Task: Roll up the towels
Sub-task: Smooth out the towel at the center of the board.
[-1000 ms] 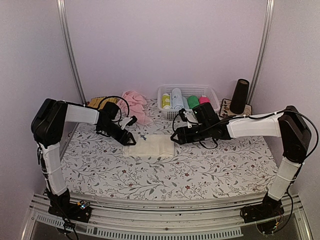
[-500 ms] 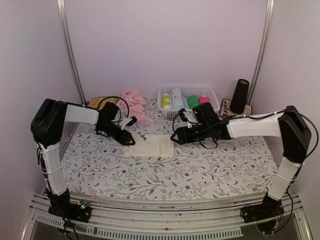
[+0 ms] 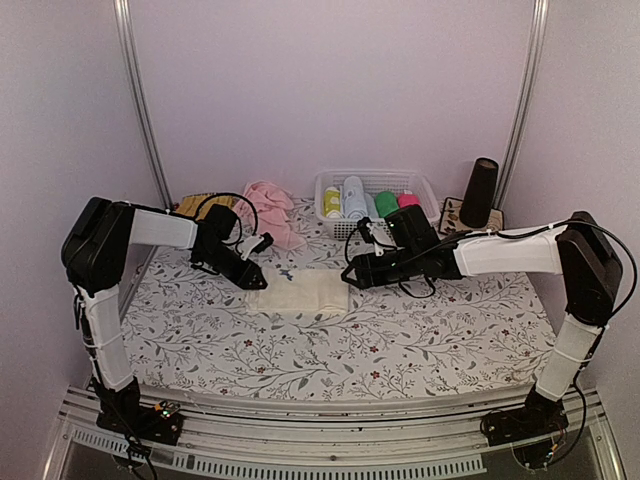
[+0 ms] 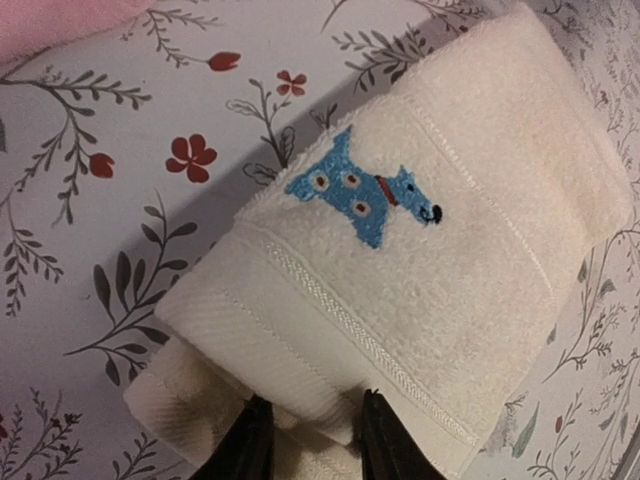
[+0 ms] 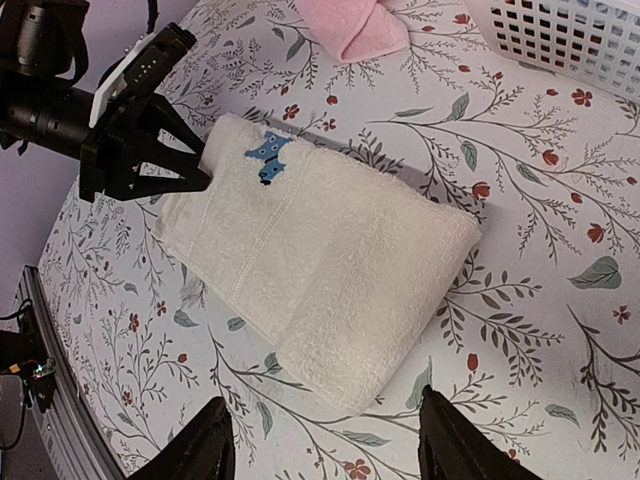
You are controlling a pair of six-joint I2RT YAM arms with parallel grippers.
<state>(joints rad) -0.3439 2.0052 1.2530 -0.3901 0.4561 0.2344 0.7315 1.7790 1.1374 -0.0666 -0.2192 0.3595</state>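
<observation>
- Cream towel [image 3: 298, 293] lies folded mid-table (a blue dog stitched on it).
- Left gripper [image 3: 257, 276], jaws narrow, is closing on its left edge.
- Right gripper [image 3: 349, 276] hovers at the right end, jaws wide.
- Pink towel [image 3: 272, 208] sits crumpled behind, near the basket [image 5: 560, 40].

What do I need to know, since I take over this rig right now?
Left gripper: astride the edge of the folded cream terry towel; grip unclear.
Right gripper: open, empty, beside that towel's other end.
The crumpled pale pink cloth towel lies at the back, left of the white plastic basket.
Done: neither towel rolled.
Left: roll both.
</observation>
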